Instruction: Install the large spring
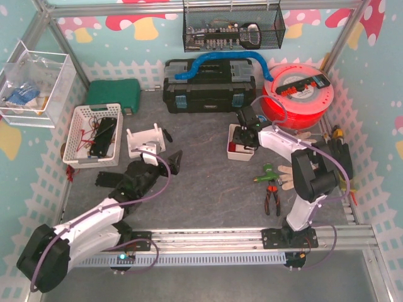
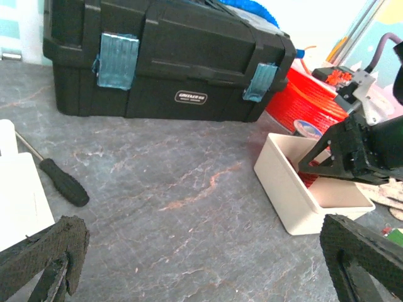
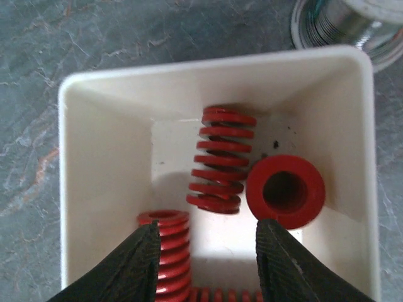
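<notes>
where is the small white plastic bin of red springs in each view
top external: the small white plastic bin sits right of centre, in front of the black toolbox
left wrist: right side, nearer than the toolbox
right wrist: fills the frame, seen from above
shared landmark: the right gripper, at the bin's mouth

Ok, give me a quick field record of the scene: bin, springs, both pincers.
bin: white, red parts inside
middle spring: lying flat, untouched
red piece: seen end-on, right of the middle spring
left spring: partly behind a finger
bottom spring: at the frame edge, between the fingers
right pincer: over the bin, grip unclear
left pincer: wide open, empty
</notes>
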### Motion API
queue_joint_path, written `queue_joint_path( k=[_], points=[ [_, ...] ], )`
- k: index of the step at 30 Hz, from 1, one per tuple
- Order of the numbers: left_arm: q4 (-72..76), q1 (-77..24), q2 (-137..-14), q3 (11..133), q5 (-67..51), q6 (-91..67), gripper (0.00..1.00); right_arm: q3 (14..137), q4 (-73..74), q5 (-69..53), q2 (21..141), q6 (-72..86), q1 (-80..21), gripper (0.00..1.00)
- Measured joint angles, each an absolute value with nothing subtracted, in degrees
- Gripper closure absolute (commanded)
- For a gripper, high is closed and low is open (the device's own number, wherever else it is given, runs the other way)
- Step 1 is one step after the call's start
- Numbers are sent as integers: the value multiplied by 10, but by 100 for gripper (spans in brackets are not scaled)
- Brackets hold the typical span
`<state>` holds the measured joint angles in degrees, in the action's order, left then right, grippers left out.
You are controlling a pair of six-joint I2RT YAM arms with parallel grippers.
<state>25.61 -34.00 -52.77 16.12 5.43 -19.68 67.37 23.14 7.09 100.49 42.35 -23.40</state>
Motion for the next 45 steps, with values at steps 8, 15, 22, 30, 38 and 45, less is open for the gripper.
queue_joint_path(
  k=[8,15,22,30,38,45],
  points=[
    [263,-340,-519,160,58,-197,1,693,215,66,1037,452,-237,59],
    [264,-340,-515,160,58,-197,1,694,214,84,1065,475,-245,58],
    [264,-340,-510,160,58,-197,1,712,215,119,1094,492,-252,58],
    [264,-340,-498,160,58,-197,1,722,209,150,1122,513,-259,69],
    [263,-340,-493,155,62,-197,1,722,206,161,1122,517,-266,84],
    [260,-340,-498,154,89,-200,1,711,199,155,1079,488,-271,96]
  ],
)
